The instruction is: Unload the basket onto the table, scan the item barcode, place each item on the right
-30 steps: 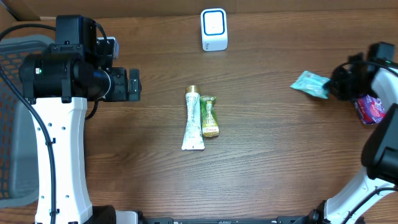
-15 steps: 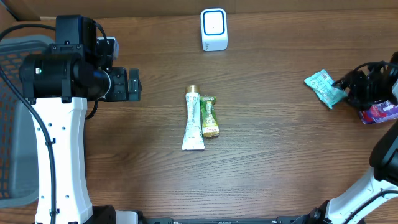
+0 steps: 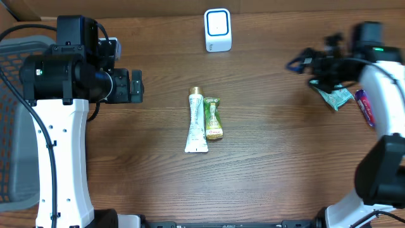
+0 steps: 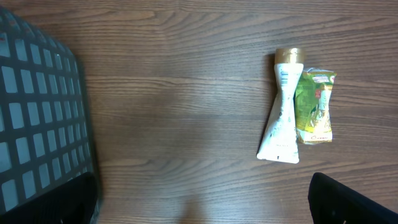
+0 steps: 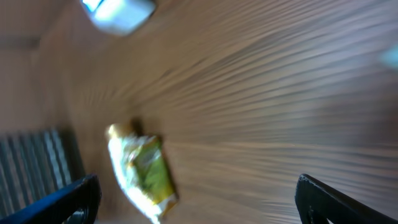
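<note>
Across the middle of the overhead view the wooden table [image 3: 266,164] lies wide, leaving free room around the two items at the centre. The mesh basket [image 4: 37,112] closes off the left edge, beside the left gripper [image 3: 136,85], which hangs with jaws apart and empty. At upper right the right gripper [image 3: 305,68] is also spread and holds nothing. The scanner [image 3: 218,30] stands at top centre. Well below it lie a white tube [image 3: 197,120] and, touching it, a green sachet [image 3: 212,118], apparently not yet scanned. A teal packet [image 3: 335,98] and a purple pack [image 3: 366,107] at the right edge look finished.
</note>
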Robot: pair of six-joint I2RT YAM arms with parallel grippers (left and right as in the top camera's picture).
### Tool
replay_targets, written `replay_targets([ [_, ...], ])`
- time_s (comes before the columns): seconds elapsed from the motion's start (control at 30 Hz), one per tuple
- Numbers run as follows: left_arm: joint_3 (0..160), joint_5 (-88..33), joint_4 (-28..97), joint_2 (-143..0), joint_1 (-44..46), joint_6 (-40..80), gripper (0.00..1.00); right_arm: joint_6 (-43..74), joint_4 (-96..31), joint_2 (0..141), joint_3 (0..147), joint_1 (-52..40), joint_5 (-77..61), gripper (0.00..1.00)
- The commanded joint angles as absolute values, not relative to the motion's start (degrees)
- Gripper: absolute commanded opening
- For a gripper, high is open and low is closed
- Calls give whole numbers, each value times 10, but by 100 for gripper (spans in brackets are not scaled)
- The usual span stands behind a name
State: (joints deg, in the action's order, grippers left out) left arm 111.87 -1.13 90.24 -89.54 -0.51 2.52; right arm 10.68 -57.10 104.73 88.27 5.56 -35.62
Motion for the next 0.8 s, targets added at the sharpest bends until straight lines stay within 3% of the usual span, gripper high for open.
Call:
replay_targets([
  [0.0,1121,-15,901,-900,-7,13,100,105,-551,1049,869,-27,-359,100],
  [0.07,1121,-15,901,-900,-7,13,100,109,-529,1052,858,-82,-336,100],
  [0.2,1121,-15,901,-900,-7,13,99,176,-499,1066,848,-182,-248,86],
  [0.3,1121,-15,901,-900,-7,13,100,208,-481,1079,848,-246,-183,75],
  [0.4,1121,-15,901,-900,-7,13,100,223,-467,1094,848,-298,-115,56],
  [0.53,1121,-15,901,-900,-7,13,100,260,-447,1121,848,-345,-31,49],
  [0.77,1121,-15,901,-901,-7,13,100,260,-456,1162,848,-363,-5,47],
])
